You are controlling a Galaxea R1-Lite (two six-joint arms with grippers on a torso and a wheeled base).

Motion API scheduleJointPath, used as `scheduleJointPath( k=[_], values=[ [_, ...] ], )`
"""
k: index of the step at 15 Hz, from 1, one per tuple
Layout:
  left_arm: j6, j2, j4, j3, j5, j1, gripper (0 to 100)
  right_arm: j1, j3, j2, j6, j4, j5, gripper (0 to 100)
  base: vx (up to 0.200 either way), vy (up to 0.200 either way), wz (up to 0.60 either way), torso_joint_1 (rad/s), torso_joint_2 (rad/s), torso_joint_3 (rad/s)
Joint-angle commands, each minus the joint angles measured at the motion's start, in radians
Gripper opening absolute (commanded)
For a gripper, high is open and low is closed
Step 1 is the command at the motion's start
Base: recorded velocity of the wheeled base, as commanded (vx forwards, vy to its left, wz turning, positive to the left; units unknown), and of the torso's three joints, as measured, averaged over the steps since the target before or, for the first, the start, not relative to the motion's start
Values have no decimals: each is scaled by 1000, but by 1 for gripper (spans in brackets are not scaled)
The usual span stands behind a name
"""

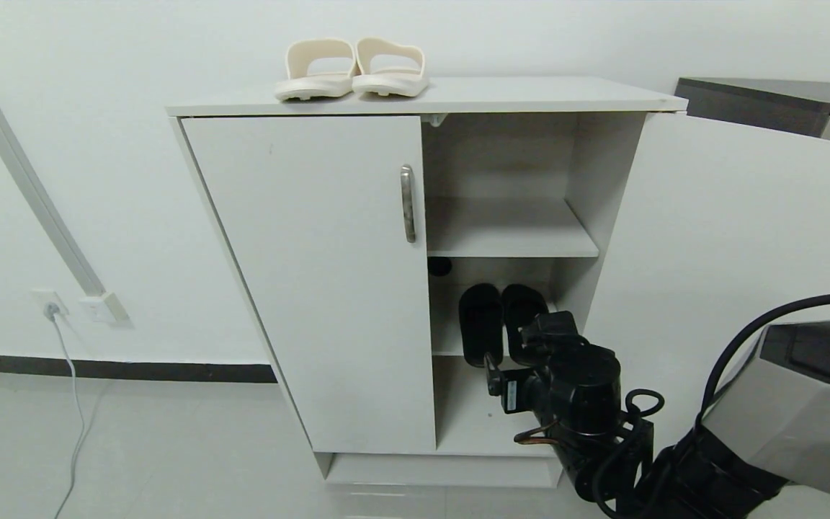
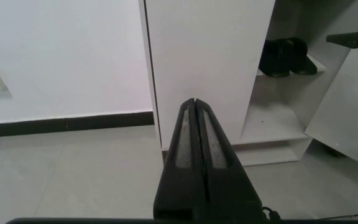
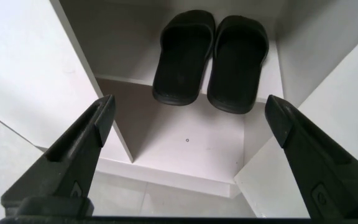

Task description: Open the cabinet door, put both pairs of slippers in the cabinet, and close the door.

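Observation:
A white cabinet [image 1: 429, 94] stands against the wall, its left door [image 1: 314, 281] shut and its right door [image 1: 732, 238] swung wide open. One beige pair of slippers [image 1: 351, 68] rests on the cabinet top. A black pair of slippers [image 1: 494, 321] lies side by side on the middle shelf inside, also seen as black slippers [image 3: 210, 59] and black slippers [image 2: 284, 56]. My right gripper [image 1: 523, 346] hovers open just in front of that shelf, right gripper [image 3: 189, 102] holding nothing. My left gripper [image 2: 194, 102] is shut and empty, low before the shut door [image 2: 204, 50].
The upper shelf [image 1: 509, 231] and bottom compartment [image 1: 480, 425] are bare. A wall socket with a cable [image 1: 51, 310] is at the left, beside a slanted wall conduit [image 1: 26, 180]. A dark piece of furniture [image 1: 782, 101] stands behind the open door. Grey floor [image 1: 134, 447] lies to the left.

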Motion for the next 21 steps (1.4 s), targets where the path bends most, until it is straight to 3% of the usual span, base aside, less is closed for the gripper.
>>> scheduleJointPath(
  k=[1,18,21],
  values=[
    [0,2,0,0,0,0,0,3,1,3,0,0,0,100,0,0,0,0,0,0],
    [0,2,0,0,0,0,0,17,58,12,-75,-101,41,100,0,188,0,1,2,3],
    [0,2,0,0,0,0,0,17,69,10,-86,-108,47,100,0,0,0,0,0,0]
  ],
)
